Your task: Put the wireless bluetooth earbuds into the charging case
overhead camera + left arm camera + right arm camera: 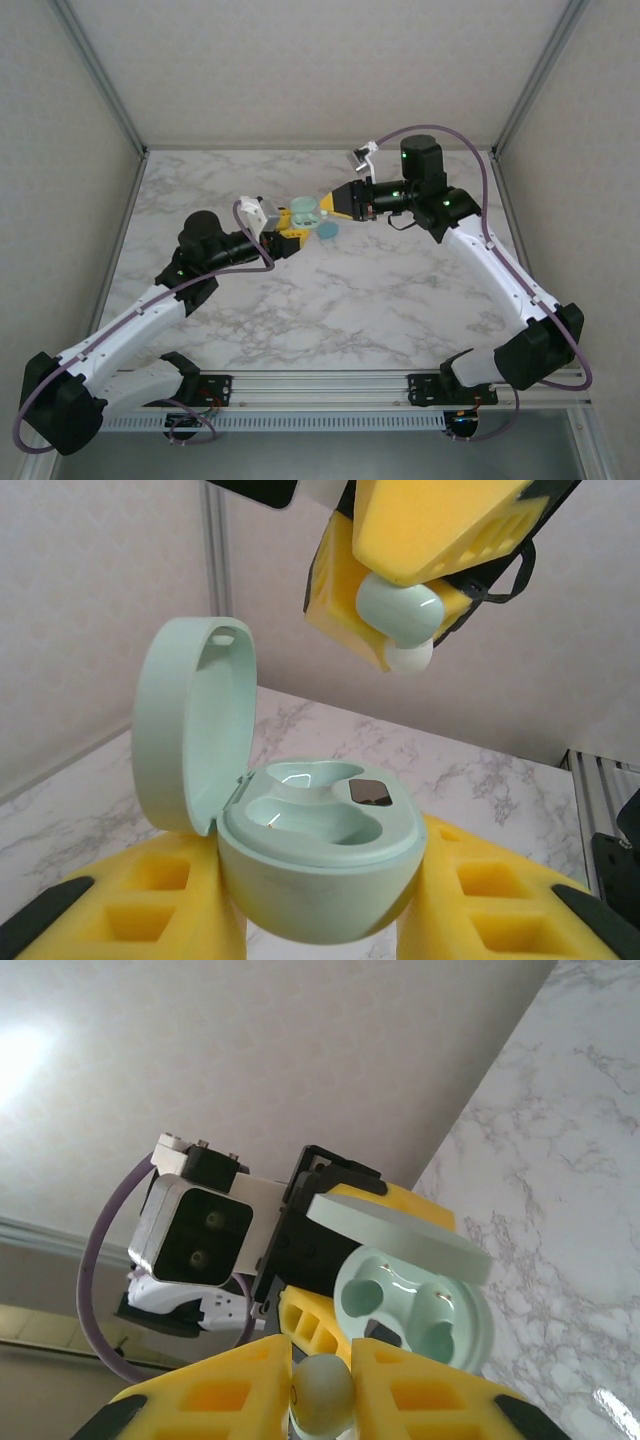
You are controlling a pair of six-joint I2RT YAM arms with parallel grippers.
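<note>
1. Holds the charging case (305, 210) (310, 860) (410, 1310) in the left gripper (290, 232) (320, 905), yellow fingers (150, 910) narrowed onto both sides of its lower shell.
2. Carries it in the air over the table (330, 310), near the middle of the far edge.
3. Shows the lid (190, 720) swung open and standing upright, two glossy wells (320, 805) facing up.
4. Pinches one earbud (398, 610) (322, 1392) in the right gripper (335, 205) (400, 620) (322, 1385), fingers almost closed.
5. Hangs that earbud just above the open case, apart from it, white tip lowest.
</note>
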